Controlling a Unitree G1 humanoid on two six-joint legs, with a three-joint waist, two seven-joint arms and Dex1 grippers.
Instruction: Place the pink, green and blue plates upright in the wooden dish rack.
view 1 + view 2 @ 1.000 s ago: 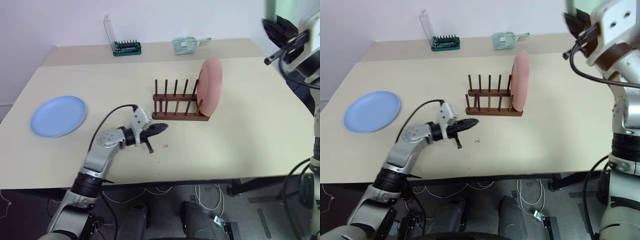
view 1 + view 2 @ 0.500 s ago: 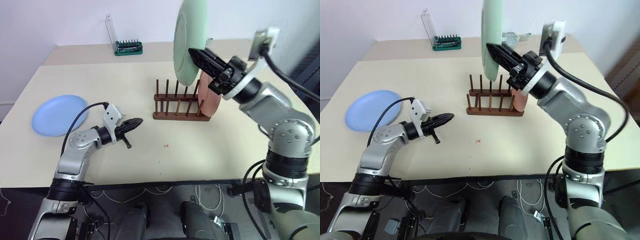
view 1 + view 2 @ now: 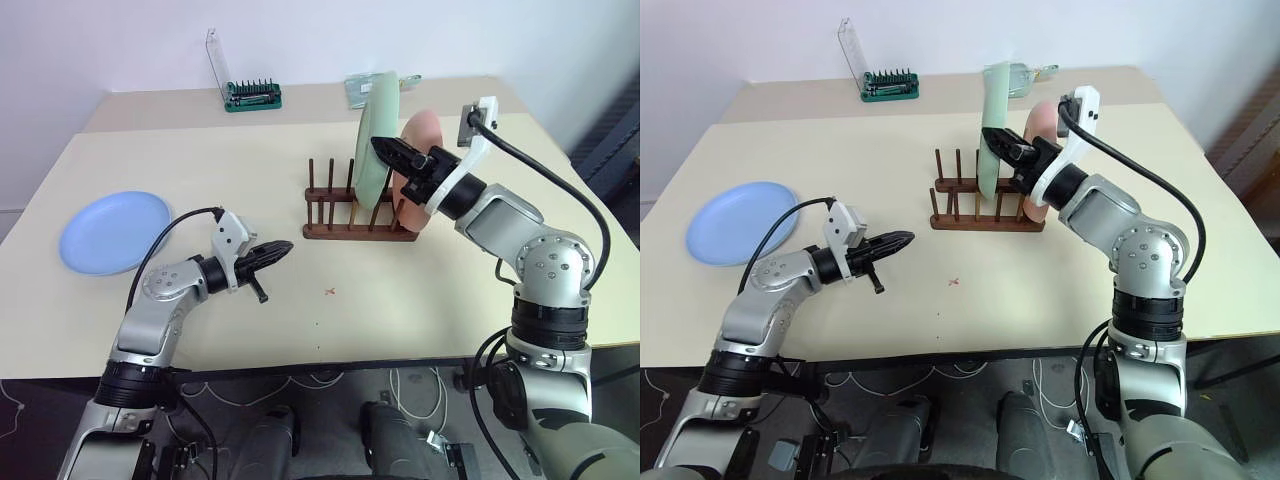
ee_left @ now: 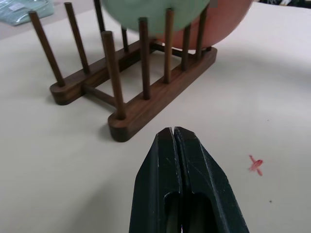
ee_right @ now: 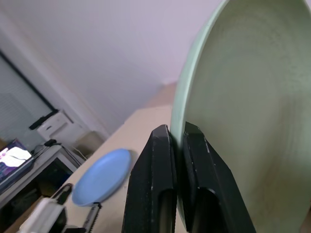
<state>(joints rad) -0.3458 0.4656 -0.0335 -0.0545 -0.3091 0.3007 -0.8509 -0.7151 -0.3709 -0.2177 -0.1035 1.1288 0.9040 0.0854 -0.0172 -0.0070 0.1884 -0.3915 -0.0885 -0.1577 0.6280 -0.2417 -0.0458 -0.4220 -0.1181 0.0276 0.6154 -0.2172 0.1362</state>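
Three plates sit on a beige surface [image 3: 480, 300]. From left: one blue plate [image 3: 115, 231] lies flat near the left edge, well apart from everything else. The left gripper [image 3: 283, 249] hovers level just above the surface, fingers clenched on nothing, pointing toward the one wooden dish rack [image 3: 355, 207]. One green plate [image 3: 375, 135] stands upright, its lower edge down among the rack's pegs, its rim pinched by the right gripper [image 3: 381, 149], whose arm reaches in from the right. One pink plate [image 3: 420, 170] stands upright at the rack's right end, partly hidden behind that arm. A green tool holder [image 3: 253, 95] sits at the far edge.
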